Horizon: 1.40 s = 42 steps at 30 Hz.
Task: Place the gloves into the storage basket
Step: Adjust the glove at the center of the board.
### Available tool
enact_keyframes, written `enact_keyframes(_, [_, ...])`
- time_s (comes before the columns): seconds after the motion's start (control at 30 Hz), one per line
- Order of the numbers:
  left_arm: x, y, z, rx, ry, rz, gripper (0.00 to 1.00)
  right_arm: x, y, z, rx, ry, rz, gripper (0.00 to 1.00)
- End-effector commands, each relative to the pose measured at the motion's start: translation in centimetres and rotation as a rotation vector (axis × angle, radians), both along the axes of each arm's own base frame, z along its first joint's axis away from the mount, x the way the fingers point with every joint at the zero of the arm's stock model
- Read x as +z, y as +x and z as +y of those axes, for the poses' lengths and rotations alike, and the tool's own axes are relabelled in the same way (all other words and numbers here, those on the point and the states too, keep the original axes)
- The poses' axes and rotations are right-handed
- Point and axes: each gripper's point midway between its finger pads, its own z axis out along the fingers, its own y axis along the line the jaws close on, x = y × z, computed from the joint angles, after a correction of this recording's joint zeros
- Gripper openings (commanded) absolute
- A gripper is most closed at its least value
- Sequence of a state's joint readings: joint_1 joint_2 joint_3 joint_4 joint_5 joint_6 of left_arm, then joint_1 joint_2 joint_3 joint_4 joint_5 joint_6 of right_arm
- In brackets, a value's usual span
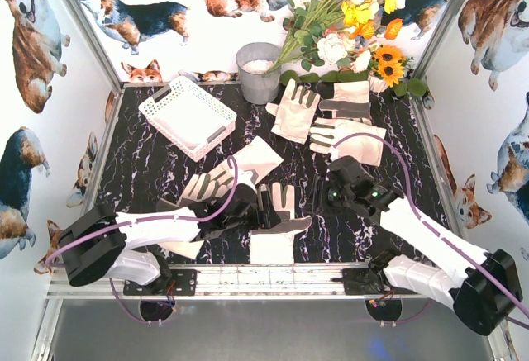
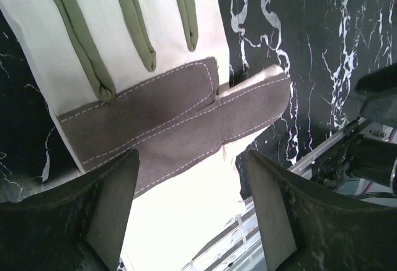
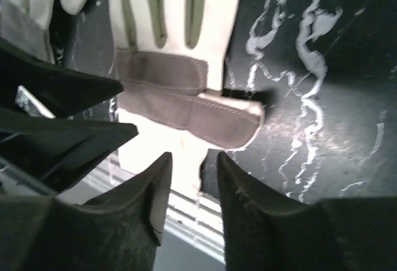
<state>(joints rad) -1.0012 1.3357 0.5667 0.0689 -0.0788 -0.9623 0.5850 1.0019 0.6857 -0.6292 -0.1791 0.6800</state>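
Note:
Several cream-white gloves lie on the black marbled table. The nearest glove (image 1: 277,227) lies palm up by the front edge, also in the left wrist view (image 2: 155,116) and the right wrist view (image 3: 180,91). My left gripper (image 1: 254,209) is open; its jaws (image 2: 192,206) hover over that glove's grey palm band and hold nothing. My right gripper (image 1: 332,192) hangs to the right of the glove, jaws (image 3: 193,187) slightly apart and empty. Another glove (image 1: 241,167) lies partly under the left arm. Three more gloves (image 1: 293,109) (image 1: 347,99) (image 1: 351,140) lie at the back right. The white lattice storage basket (image 1: 186,117) sits at the back left with no glove in it.
A grey metal bucket (image 1: 258,72) stands at the back centre beside a bunch of artificial flowers (image 1: 347,14). The table's metal front rail (image 1: 273,280) runs just below the nearest glove. Corgi-print walls close in the sides and back.

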Motion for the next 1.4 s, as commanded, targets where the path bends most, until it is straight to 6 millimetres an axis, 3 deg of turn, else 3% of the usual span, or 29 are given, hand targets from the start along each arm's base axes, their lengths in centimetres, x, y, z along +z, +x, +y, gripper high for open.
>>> enact_keyframes(0.0, [-0.8, -0.7, 0.3, 0.025, 0.002, 0.022, 0.62, 0.4, -1.5, 2.9, 0.058, 0.118, 0.059, 0.3])
enact_keyframes(0.1, [-1.4, -0.8, 0.5, 0.044, 0.005, 0.034, 0.57, -1.0, -1.8, 4.3, 0.072, 0.165, 0.104, 0.17])
enact_keyframes(0.2, [-2.0, -1.0, 0.9, 0.053, 0.016, 0.042, 0.55, -2.1, -1.7, 5.0, 0.088, 0.16, 0.136, 0.13])
enact_keyframes(0.5, [-4.1, -1.6, 2.3, 0.049, 0.081, 0.061, 0.54, -5.6, -0.4, 5.7, 0.107, 0.104, 0.165, 0.13])
enact_keyframes(0.77, [-5.3, -1.8, 4.1, 0.085, 0.153, 0.068, 0.54, -9.4, 1.0, 3.7, 0.033, -0.061, 0.176, 0.14])
enact_keyframes(0.93, [-6.1, -2.3, 5.0, 0.097, 0.191, 0.1, 0.53, -10.0, 1.2, 2.2, 0.017, -0.137, 0.177, 0.14])
enact_keyframes(1.17, [-5.1, -1.9, 4.0, 0.085, 0.156, 0.082, 0.53, -9.2, 1.3, -0.2, -0.047, -0.153, 0.146, 0.17])
enact_keyframes(1.37, [-5.0, -1.5, 3.1, 0.059, 0.168, 0.08, 0.54, -9.5, 1.0, -0.1, -0.043, -0.117, 0.171, 0.18])
